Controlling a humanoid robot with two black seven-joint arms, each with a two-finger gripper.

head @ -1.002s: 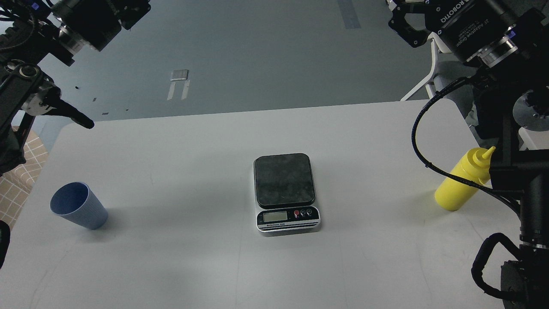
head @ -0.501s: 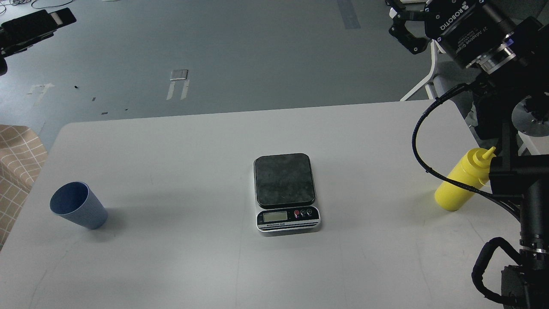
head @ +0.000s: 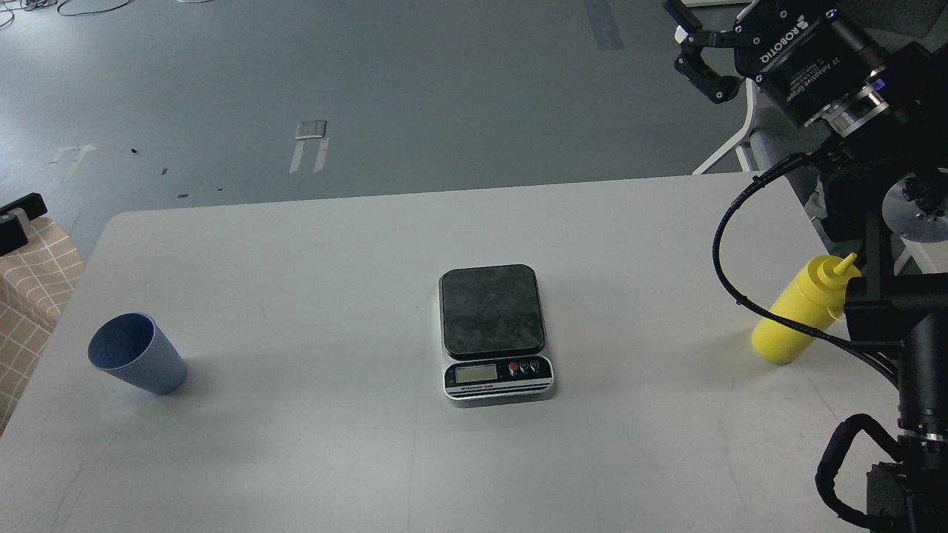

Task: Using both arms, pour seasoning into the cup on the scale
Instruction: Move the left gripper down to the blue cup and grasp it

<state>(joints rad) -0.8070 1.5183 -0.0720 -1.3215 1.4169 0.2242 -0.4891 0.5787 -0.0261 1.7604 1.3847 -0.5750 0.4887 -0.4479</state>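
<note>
**Right gripper raised at the frame's top corner, cup and bottle standing apart from the scale**

The scale (head: pixel 497 333) is sitting at the middle of the white table (head: pixel 333 244), its dark platform bare and its display too small to read. The cup (head: pixel 137 363) is standing well apart from it near the table's left edge, mouth open upward. The seasoning (head: pixel 803 309) is standing near the right edge, well apart from the scale; a black cable (head: pixel 729 277) is crossing in front of its body, and the right arm (head: pixel 918 348) is hiding its right side, so any tethered cap is hard to make out.

The right gripper (head: pixel 696 52) is hanging high above the table's far right corner, touching nothing. One finger (head: pixel 703 74) is showing clearly, the other is partly cut by the top edge; they are appearing spread apart, holding nothing.

The left gripper is lying outside the view. Only a small dark piece (head: pixel 16 219) is poking in at the left edge, and what it belongs to cannot be told.
</note>
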